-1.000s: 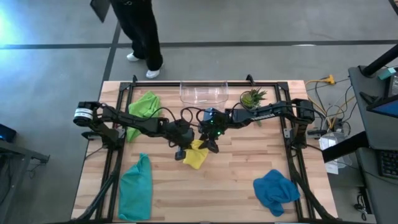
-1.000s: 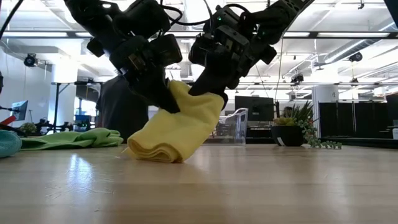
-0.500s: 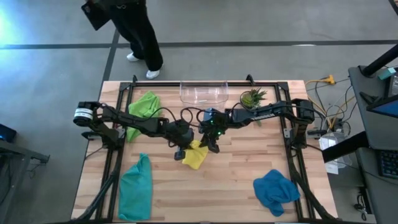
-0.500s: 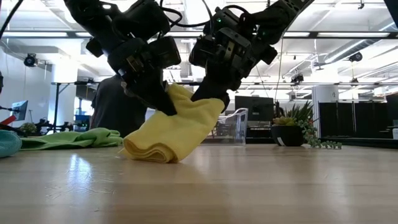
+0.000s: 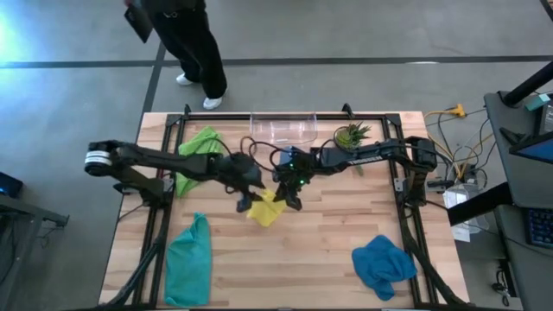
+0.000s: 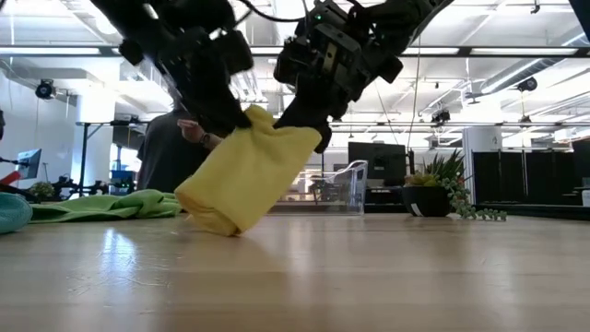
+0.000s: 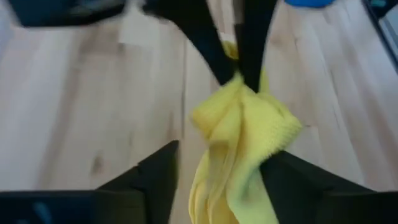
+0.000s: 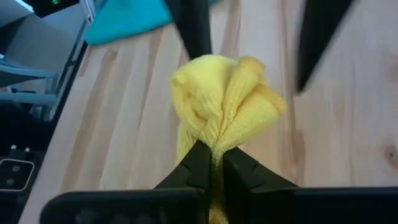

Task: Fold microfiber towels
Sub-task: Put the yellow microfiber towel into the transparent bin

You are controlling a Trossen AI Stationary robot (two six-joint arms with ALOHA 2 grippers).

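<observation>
Microfiber towels are all unfolded yet: the soft yellow cloth (image 5: 264,210) hangs bunched mid-desk, clenched by right end effector (image 5: 286,199), while lime (image 5: 200,149), teal (image 5: 188,261) and blue (image 5: 383,263) cloths lie crumpled.

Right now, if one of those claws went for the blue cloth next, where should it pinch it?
Probably at a raised fold on the blue towel, coming straight down from above. It lies crumpled in a heap near the table's front right corner, so its ridges give the fingers something to close on. Only the right gripper is busy with the yellow towel.
</observation>
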